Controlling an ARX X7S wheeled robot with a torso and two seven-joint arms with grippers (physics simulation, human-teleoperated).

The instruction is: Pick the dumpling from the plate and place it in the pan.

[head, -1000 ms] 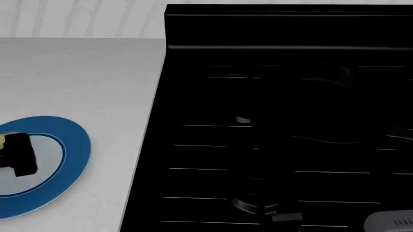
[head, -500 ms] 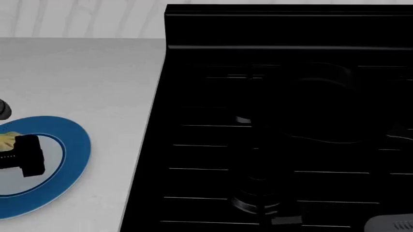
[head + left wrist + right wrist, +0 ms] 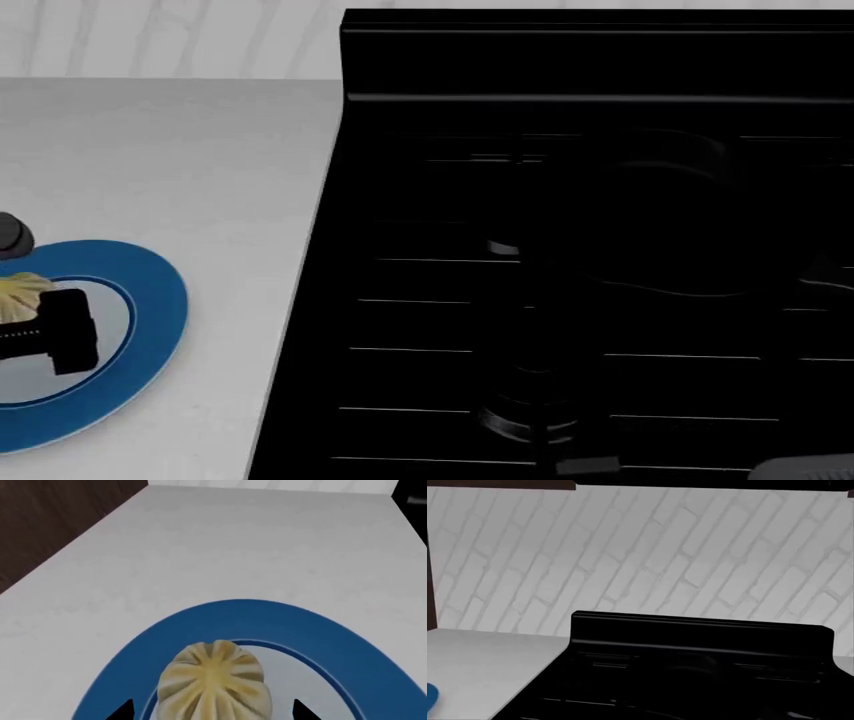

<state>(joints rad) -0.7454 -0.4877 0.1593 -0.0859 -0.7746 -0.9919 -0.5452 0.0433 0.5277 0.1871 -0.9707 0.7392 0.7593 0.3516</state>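
One dumpling [image 3: 215,682] on one plate [image 3: 320,645]; one pan [image 3: 641,215], barely discernible. Left gripper [image 3: 210,711] fingers straddle the dumpling, apparently unclamped; right gripper unseen

matte black left gripper [image 3: 47,330], blocky fingers

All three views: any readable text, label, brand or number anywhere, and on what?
None. No lettering shows on the plate, the dumpling, the white counter, the black stove or the brick wall. The pan is too dark against the stove to make out any marking. The left gripper shows none either.
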